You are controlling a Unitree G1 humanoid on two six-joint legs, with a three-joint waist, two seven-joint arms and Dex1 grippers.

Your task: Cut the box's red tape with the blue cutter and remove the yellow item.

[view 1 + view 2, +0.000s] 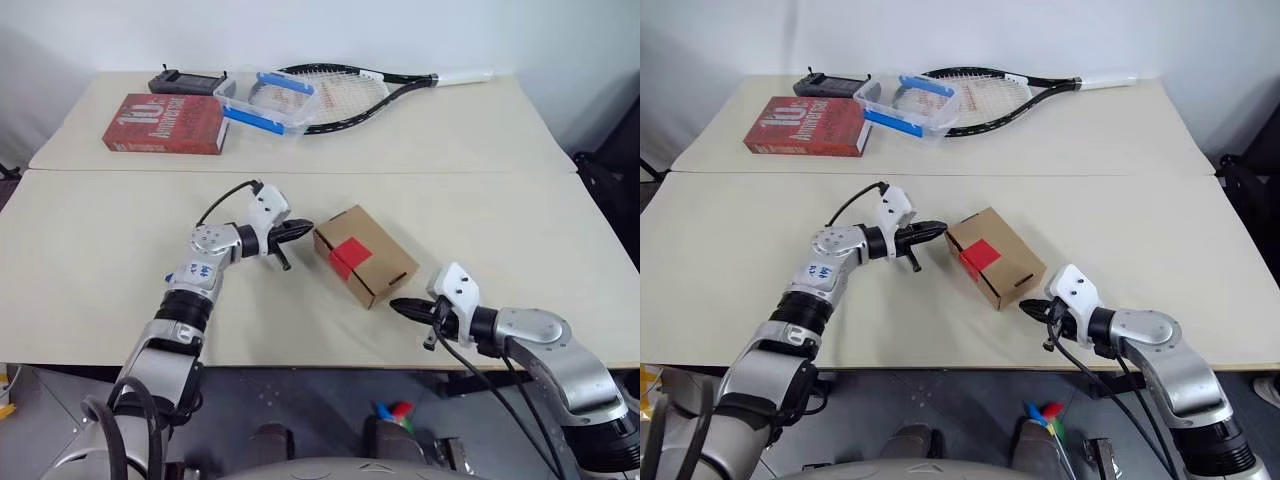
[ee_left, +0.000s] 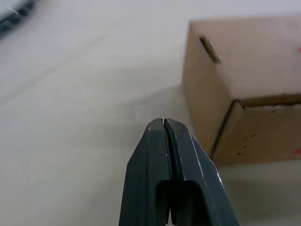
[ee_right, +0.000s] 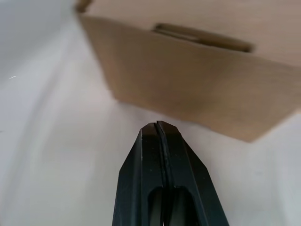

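Observation:
The box (image 1: 372,262), a small brown carton with its flaps shut, lies at the middle of the near table. The red tape (image 1: 350,254) is a square patch across its top seam. My left gripper (image 1: 301,230) is shut and empty, its tips just short of the box's left end (image 2: 244,84). My right gripper (image 1: 397,306) is also shut and empty, low over the table by the box's near right side (image 3: 188,80). The blue cutter and the yellow item are out of view.
On the far table lie a red book (image 1: 165,124), a clear tub with blue handles (image 1: 268,103), a tennis racket (image 1: 350,95) and a black device (image 1: 190,81). A seam (image 1: 450,173) runs between the two tables.

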